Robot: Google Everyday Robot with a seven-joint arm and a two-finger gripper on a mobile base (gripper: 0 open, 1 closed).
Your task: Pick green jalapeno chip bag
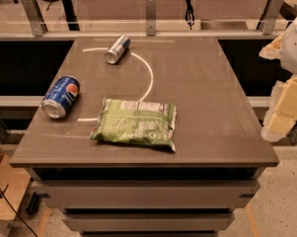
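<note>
The green jalapeno chip bag (135,123) lies flat on the grey table (202,83), near the front edge and a little left of centre, with its white label strip along the far side. My gripper (282,102) is at the right edge of the view, beyond the table's right side and well apart from the bag. Part of it is cut off by the frame.
A blue Pepsi can (60,97) lies on its side left of the bag. A slim silver-blue can (117,49) lies on its side near the table's far edge. A white arc is marked on the tabletop. A railing runs behind the table.
</note>
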